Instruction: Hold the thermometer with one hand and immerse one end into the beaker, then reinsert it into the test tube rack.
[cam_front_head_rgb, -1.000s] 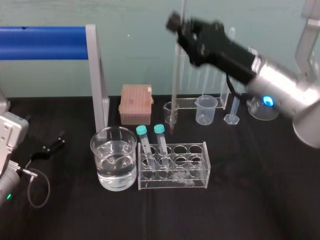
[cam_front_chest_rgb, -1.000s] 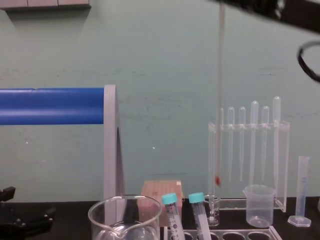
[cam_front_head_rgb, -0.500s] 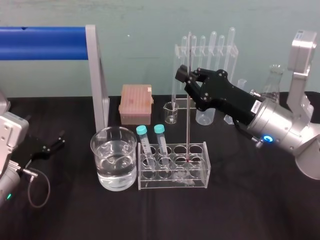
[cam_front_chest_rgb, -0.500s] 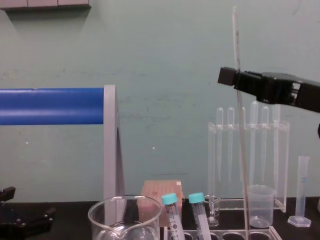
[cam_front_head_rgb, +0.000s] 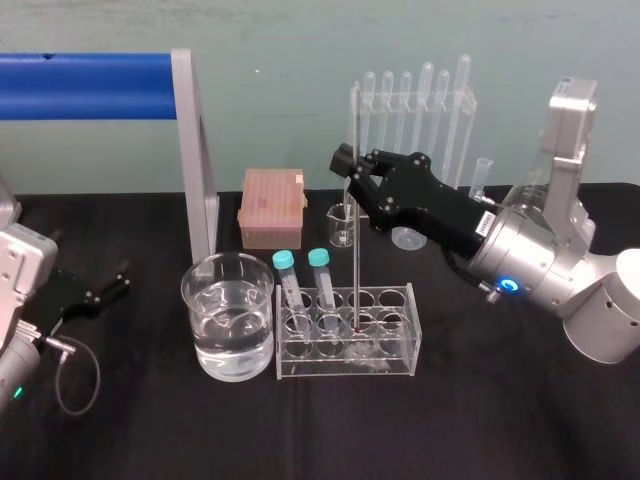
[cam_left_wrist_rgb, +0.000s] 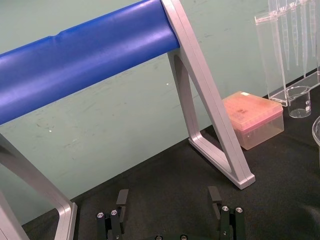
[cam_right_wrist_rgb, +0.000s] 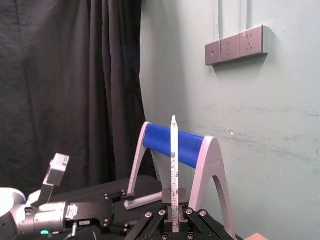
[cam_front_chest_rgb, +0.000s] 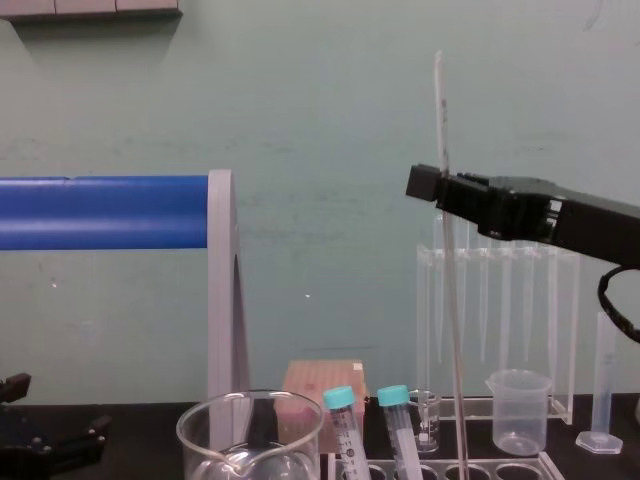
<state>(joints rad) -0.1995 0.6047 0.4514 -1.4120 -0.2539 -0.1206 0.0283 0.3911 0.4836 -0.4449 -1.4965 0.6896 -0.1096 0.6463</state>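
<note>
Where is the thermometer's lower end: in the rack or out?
In. The thermometer stands near upright, its red tip down in a hole of the test tube rack, right claw shut on it.

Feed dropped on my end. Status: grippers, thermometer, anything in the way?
Right gripper shut on thermometer, upright, bulb down in a test tube rack hole. Left gripper open, parked on table at left. Teal-capped tubes one hole over, not touching.

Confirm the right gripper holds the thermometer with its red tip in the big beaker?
No: the right gripper holds the thermometer, but its red tip sits in a hole of the test tube rack, beside the beaker. The head view shows it.
</note>
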